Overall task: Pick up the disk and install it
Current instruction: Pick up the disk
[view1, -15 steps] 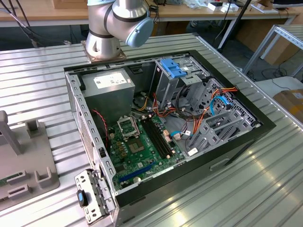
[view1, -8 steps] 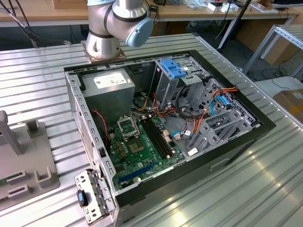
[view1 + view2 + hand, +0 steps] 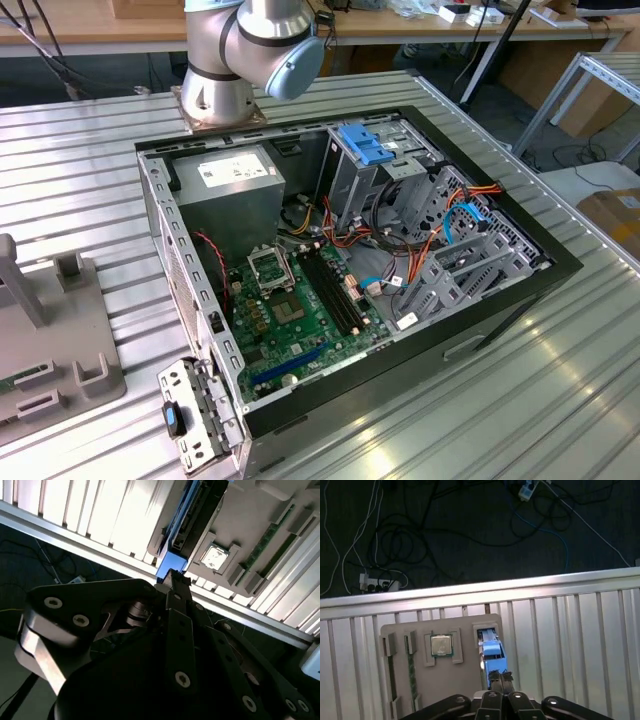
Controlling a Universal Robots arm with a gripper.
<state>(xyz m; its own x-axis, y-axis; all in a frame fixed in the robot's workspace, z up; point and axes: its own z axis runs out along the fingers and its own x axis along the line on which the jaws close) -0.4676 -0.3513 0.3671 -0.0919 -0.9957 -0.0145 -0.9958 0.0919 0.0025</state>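
The disk [image 3: 491, 651], a dark body in a bright blue carrier, sits in a slot of the grey fixture tray [image 3: 470, 625]. In the second wrist view the disk [image 3: 196, 515] runs away from the fingers, its blue end closest to them. My gripper [image 3: 500, 676] is shut, its two dark fingers pressed together, with the tips right at the near blue end of the carrier. From these views I cannot tell whether the tips touch or pinch the carrier. In the second wrist view the gripper [image 3: 175, 577] meets the blue end at the table's edge.
The tray also holds a square processor chip [image 3: 440, 645] and a green memory stick [image 3: 411, 667]. The tray [image 3: 50, 350] lies at the exterior view's left, beside the open computer case [image 3: 160, 200], which holds a blue-topped drive cage [image 3: 367, 145]. Beyond the ribbed table's edge [image 3: 480, 587], cables cover the floor.
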